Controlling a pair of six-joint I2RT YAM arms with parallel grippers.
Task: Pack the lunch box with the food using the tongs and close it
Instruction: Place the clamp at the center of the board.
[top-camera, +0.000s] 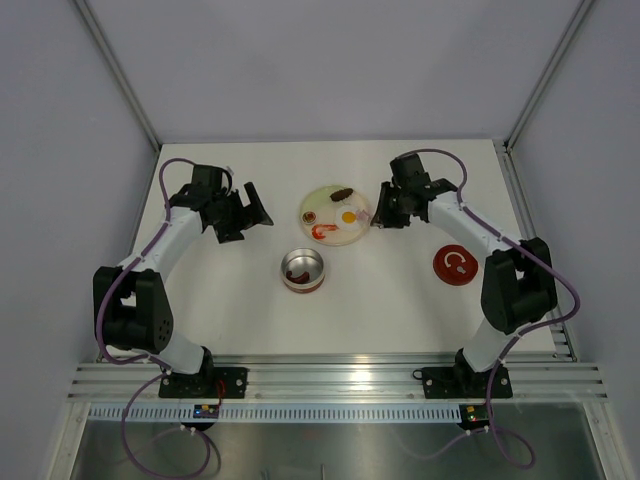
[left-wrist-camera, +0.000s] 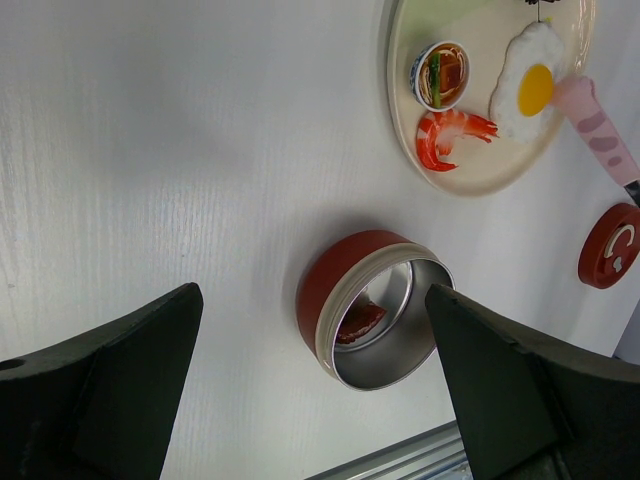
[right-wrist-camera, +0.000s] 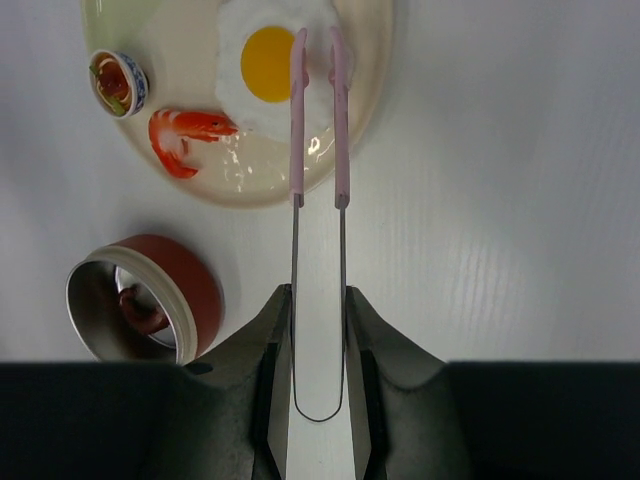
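The right claw (right-wrist-camera: 318, 300) is narrow and holds the tongs (right-wrist-camera: 340, 120), whose tips are over the egg (right-wrist-camera: 262, 60) on the plate (right-wrist-camera: 250, 185). I would pinch the white edge and lift slowly. The shrimp (right-wrist-camera: 185, 135) lies at 8 o'clock of the egg. The tin (right-wrist-camera: 200, 290) stands at 6 o'clock of the plate, with the lid (top-camera: 454, 264) at its 3 o'clock. The left claw (top-camera: 245, 215) is wide and empty.

Tongs (right-wrist-camera: 340, 130) I hold: thin bare metal wire, pale pink matt sleeves on tips. Lunch box (right-wrist-camera: 195, 290): mirror-shiny metal inside, satin red outside. Plate (right-wrist-camera: 262, 185): pale, glossy. Fried egg (right-wrist-camera: 268, 62): smooth plastic sheen. Table (right-wrist-camera: 500, 200): white, matt, faint grain. My right gripper (right-wrist-camera: 318, 300): matt black plastic.
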